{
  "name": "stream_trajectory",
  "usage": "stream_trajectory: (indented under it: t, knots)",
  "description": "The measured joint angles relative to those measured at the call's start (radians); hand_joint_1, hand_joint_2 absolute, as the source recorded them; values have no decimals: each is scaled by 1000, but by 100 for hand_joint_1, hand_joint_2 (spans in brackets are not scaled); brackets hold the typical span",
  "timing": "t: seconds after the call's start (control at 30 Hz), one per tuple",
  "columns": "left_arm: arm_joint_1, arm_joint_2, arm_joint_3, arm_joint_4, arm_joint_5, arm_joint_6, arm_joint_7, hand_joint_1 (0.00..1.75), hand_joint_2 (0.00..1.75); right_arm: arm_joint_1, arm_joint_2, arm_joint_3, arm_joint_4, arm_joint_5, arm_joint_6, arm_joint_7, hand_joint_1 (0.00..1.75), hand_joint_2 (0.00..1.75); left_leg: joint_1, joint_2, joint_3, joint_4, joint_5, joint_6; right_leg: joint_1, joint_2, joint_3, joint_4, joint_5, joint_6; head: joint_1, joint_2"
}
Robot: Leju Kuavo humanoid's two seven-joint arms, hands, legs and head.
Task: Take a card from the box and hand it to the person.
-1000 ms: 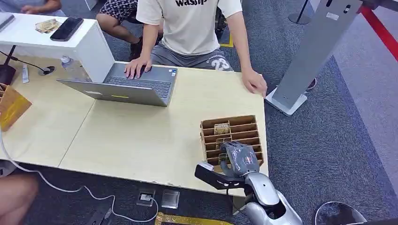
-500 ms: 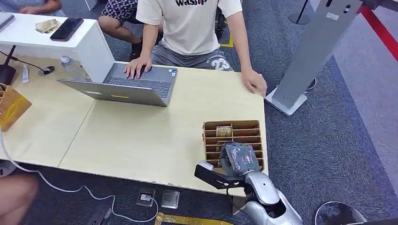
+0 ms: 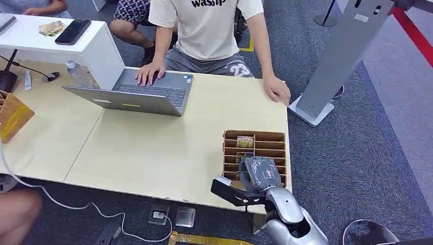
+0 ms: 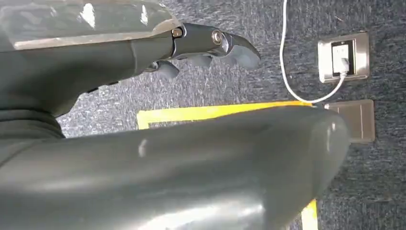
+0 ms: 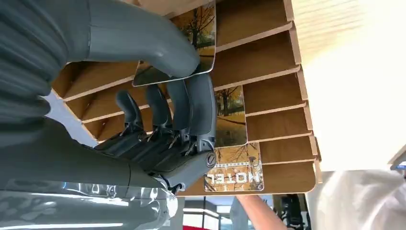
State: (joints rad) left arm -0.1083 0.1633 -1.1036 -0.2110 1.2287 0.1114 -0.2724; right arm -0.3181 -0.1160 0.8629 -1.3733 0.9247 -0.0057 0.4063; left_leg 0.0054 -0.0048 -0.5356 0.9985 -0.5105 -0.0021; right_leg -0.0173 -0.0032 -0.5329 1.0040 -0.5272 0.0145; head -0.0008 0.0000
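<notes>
A slotted wooden box (image 3: 280, 137) sits at the table's near right corner with cards standing in it. My right hand (image 3: 261, 172) reaches into its near slots. In the right wrist view the right hand (image 5: 158, 110) pinches one card (image 5: 201, 28), printed with autumn trees, between thumb and fingers while the card stands in the box (image 5: 268, 62). Two more cards (image 5: 230, 115) stand in slots beyond it, one marked HOTEL (image 5: 234, 172). My left hand (image 4: 119, 57) hangs over the carpet, holding nothing. The person's hand (image 3: 277, 91) rests on the table's far right edge.
An open laptop (image 3: 138, 94) lies at the far side under the person's other hand. A white counter (image 3: 61, 43) with a phone stands far left, a grey kiosk stand (image 3: 337, 61) to the right of the table. Floor sockets (image 3: 176, 215) and cables lie below the near edge.
The box has shifted and turned slightly on the table, its far edge now squarer to the table edge. My right hand stays in the near slots.
</notes>
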Motion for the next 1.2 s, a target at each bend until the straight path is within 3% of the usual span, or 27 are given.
stream_trajectory:
  t: [0.5,0.63,0.87,1.07,1.2]
  knots:
    - [0,0,0,0,-17,14,-8,0,0,-1,0,1,0,-16,1,-2,136,175,0,0,0,0,0,0,0,0,0,0,0,0,0,0]
    - [0,0,0,0,-15,12,-8,0,0,-10,-6,-5,-18,-112,32,-6,136,175,0,0,0,0,0,0,0,0,0,0,0,0,0,0]
    - [1,3,0,0,-13,-1,-6,0,0,-76,-63,-44,-150,-327,89,-7,136,175,0,0,0,0,0,0,0,0,0,0,1,-1,0,0]
    - [1,3,0,0,-7,-4,-8,0,0,-162,-99,-62,-274,-391,84,-19,136,175,0,1,0,1,0,0,0,0,0,0,1,-1,0,0]
    - [2,2,0,0,-5,-5,-15,0,0,-223,-108,-64,-336,-396,41,-53,136,175,0,0,0,1,0,0,0,0,0,0,1,-1,0,0]
